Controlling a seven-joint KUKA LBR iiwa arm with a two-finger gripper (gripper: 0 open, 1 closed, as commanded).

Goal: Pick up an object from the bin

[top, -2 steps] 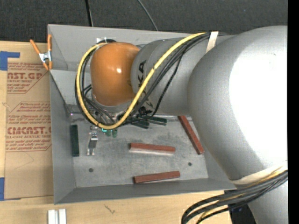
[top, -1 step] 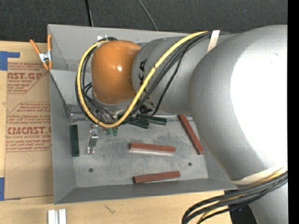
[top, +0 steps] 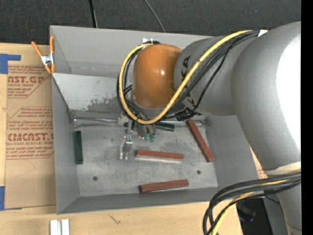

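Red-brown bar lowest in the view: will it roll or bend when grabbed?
The red-brown bar looks straight with flat faces, so it is probably stiff and unlikely to roll. Lying flat on the bin floor, it may slide if pushed. Slim, so likely light.

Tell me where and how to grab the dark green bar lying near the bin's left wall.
Take the dark green bar at mid-length, closing across its narrow width and coming straight down from above. It lies flat on the bin floor, with its long axis running along the left wall and nothing touching it. Both long edges look reachable, though the wall side seems tighter.
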